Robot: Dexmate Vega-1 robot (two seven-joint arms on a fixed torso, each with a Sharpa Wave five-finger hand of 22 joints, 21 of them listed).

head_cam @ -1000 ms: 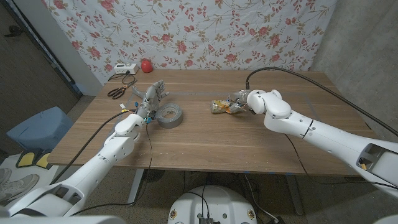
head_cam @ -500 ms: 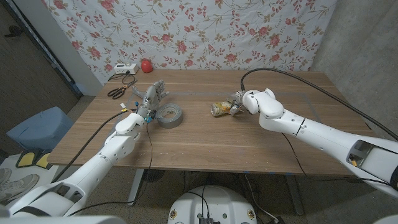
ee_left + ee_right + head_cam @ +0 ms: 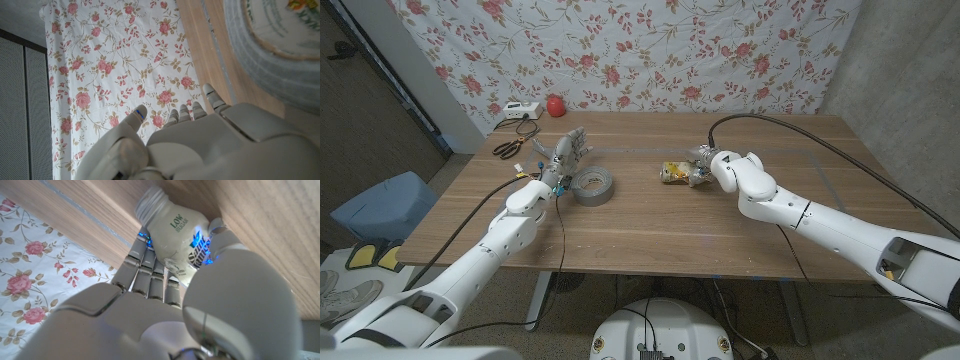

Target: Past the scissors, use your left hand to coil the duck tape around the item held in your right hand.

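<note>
- Near mid-table, resting on the wood in the right robot hand (image 3: 710, 163): crushed bottle (image 3: 676, 173), fingers closing round it, label reading "LOW SUGAR" in the right wrist view.
- Lying flat beside the left robot hand (image 3: 566, 152): grey duck tape (image 3: 592, 186), untouched; fingers spread and raised, holding nothing, barely moved.
- Means coiling not yet begun; tape still to be picked up.
- Beyond, at the table (image 3: 650, 235) corner: scissors (image 3: 507, 149), white box (image 3: 516, 110), red object (image 3: 555, 105); nothing between tape and bottle.
</note>
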